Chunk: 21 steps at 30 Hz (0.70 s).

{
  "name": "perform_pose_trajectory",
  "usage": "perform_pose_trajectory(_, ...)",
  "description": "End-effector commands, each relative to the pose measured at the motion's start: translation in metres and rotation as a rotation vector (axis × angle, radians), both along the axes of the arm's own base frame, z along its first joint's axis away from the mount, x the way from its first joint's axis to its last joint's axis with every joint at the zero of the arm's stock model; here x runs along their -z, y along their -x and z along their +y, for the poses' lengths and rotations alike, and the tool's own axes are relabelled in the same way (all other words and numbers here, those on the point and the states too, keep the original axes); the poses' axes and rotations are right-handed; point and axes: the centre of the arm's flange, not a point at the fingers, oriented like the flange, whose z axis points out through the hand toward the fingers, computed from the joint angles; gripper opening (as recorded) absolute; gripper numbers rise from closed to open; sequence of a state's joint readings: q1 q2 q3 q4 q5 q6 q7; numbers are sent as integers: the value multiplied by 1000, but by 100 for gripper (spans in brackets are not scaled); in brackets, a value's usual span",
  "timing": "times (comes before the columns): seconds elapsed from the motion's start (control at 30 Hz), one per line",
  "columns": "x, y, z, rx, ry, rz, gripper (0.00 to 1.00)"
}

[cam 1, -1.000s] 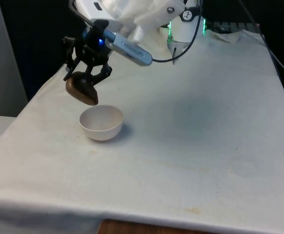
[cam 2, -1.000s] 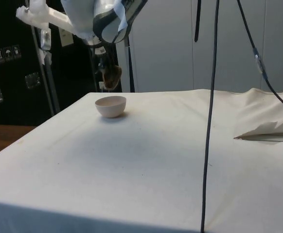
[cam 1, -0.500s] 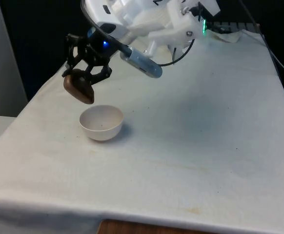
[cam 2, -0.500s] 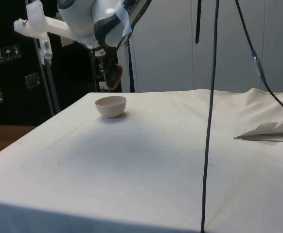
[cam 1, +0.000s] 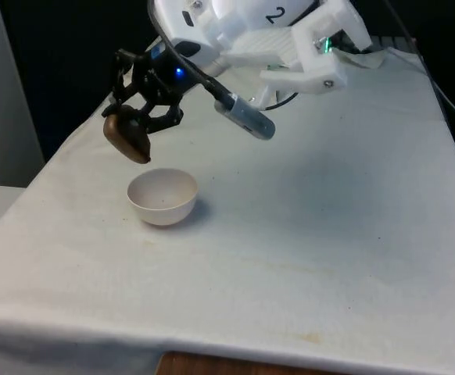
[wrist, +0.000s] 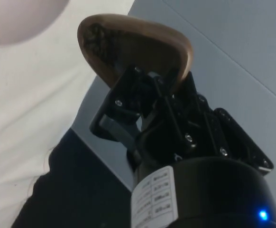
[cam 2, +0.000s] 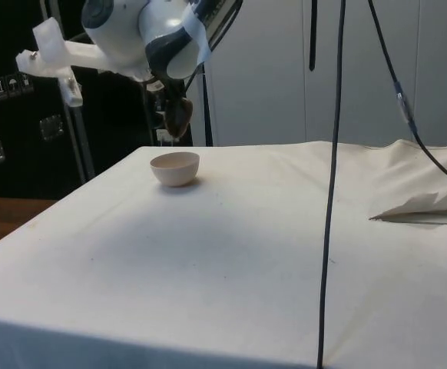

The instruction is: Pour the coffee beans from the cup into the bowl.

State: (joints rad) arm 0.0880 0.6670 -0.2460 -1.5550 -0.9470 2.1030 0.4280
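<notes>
Gripping the brown cup by its rim, the hand hangs in the air above the tabletop, close to the edge on the front view's left. Its fingers are closed on the cup's wall. The cup is tipped steeply, its mouth slanting down towards the white bowl, which sits on the cloth just below and slightly towards the front view's right. A few dark specks seem to lie in the bowl's bottom, though whether they are beans cannot be told.

From the side view the cup hangs over the far rim of the bowl, clear of it with open air between — not touching.

At the wrist, the cup shows its open mouth and inside, clamped between the dark fingers, with a pale curve of the bowl beyond it.

Judging by the tilt, the pour is under way or nearly spent; what remains inside the cup is hard to make out. To do this step well, the cup's lip should sit squarely over the bowl's middle rather than its rim, and the tilt should increase slowly — beans dropped from this height could bounce off the wall and scatter over the cloth. Lowering a little would help.
</notes>
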Motion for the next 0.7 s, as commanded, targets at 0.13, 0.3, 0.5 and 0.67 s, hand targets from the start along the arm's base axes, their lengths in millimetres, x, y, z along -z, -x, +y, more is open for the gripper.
perform_pose_trajectory(0.13,-1,-2,11,7,11,-4,2)
perform_pose_trajectory(0.3,1,-3,22,14,42,-7,2)
perform_pose_trajectory(0.5,3,-4,28,17,83,-11,2)
perform_pose_trajectory(0.67,7,-5,33,20,129,-11,2)
